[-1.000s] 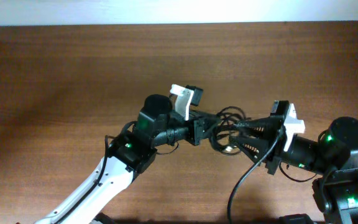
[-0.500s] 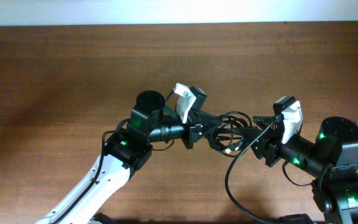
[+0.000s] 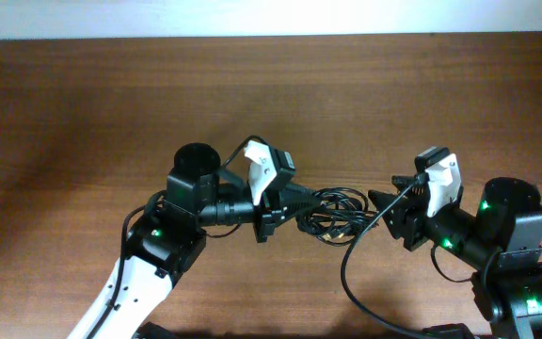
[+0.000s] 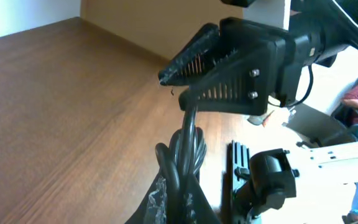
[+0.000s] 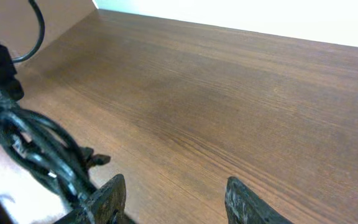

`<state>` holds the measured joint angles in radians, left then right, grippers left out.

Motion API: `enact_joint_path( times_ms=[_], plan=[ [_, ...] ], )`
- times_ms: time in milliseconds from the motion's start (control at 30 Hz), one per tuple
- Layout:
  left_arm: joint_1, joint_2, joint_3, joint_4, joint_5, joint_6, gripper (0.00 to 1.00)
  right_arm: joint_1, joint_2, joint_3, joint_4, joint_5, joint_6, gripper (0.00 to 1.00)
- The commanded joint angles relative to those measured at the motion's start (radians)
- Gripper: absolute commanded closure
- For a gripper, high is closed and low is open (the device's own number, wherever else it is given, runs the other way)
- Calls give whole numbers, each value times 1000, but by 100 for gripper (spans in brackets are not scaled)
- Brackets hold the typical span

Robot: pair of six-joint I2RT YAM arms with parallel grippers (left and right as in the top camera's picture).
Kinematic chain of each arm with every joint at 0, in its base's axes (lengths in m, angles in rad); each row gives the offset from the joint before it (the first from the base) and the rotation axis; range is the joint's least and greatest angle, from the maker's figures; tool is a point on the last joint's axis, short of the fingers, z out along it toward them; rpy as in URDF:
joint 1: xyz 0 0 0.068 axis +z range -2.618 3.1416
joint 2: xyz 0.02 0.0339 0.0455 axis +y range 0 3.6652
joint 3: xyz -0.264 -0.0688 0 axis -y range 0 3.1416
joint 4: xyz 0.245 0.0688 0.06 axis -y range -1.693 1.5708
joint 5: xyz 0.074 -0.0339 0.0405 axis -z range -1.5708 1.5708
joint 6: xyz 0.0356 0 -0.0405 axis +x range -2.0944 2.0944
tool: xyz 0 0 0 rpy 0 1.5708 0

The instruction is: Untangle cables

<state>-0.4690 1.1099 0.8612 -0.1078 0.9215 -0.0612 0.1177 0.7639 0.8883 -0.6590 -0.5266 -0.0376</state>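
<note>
Holding the cables [image 3: 337, 209] pinched in my left claw [image 3: 299, 199] mid-desk [image 3: 111, 94], I see the bundle run toward three o'clock, ending just beside my right claw [image 3: 379, 207], half spread and empty.

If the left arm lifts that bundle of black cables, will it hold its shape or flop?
Probably floppy: the cable bundle is thin cord in loose loops, so it would likely sag from the left fingers. It looks light. The overlapping loops may snag rather than fall apart cleanly.
</note>
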Motion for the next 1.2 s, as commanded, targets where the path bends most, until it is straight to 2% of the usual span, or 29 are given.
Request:
enact_joint_path(
  times_ms=[0, 100, 200, 300, 400, 467, 567, 733, 867, 933, 1000, 1067, 1167],
  plan=[
    [1, -18, 9, 28, 52, 32, 100, -1, -5, 13, 1, 15, -14, 50],
    [1, -18, 9, 63, 39, 31, 100, -1, -5, 13, -50, -4, -14, 50],
    [1, -18, 9, 74, -84, -50, 100, -1, -5, 13, -142, -32, -32, 56],
    [1, -18, 9, 123, -138, -111, 100, 0, -5, 13, -176, -275, -143, 56],
    [1, -18, 9, 138, -137, -121, 100, 0, -5, 13, -175, -356, -162, 56],
    [1, -18, 9, 146, -96, -136, 100, 0, -5, 13, -173, -360, -172, 56],
    [1, -18, 9, 171, 51, -135, 100, 0, -5, 13, -141, -352, -172, 56],
    [1, -18, 9, 180, 115, -132, 100, 0, -5, 13, -109, -346, -172, 56],
    [1, -18, 9, 166, 116, -71, 100, 0, -5, 14, -73, -260, -172, 55],
    [1, -18, 9, 163, 183, -26, 100, -1, -5, 14, -61, -140, -164, 55],
    [1, -18, 9, 163, 164, -23, 100, -1, -5, 16, -47, -214, -164, 55],
    [1, -18, 9, 150, 60, -23, 100, -1, -6, 24, -46, -278, -164, 55],
    [1, -18, 9, 144, 35, -12, 100, -1, -8, 55, -43, -219, -165, 55]
  ],
)
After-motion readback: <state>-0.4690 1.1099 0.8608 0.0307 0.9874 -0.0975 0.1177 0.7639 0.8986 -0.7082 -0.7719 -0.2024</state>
